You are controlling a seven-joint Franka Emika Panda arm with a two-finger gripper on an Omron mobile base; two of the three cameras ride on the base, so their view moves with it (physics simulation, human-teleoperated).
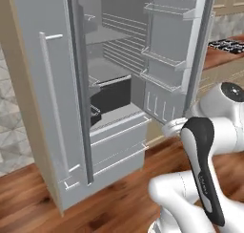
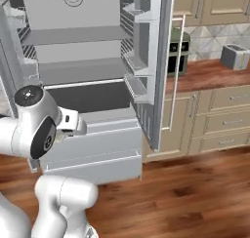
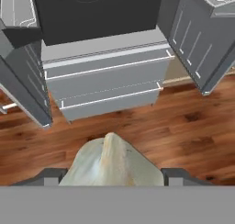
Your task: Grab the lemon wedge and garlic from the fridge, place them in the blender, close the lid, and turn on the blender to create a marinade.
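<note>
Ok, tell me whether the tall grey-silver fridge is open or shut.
Open. Both upper doors of the tall grey-silver fridge are swung wide, baring the grey shelves and door racks; its lower drawers are shut.

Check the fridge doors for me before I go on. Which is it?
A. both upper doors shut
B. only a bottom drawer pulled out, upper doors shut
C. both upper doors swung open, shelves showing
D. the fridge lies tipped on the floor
C: in the right base view the fridge stands upright with its upper doors swung out to either side, the grey shelves and the door racks exposed, and the lower drawers pushed in.
</note>
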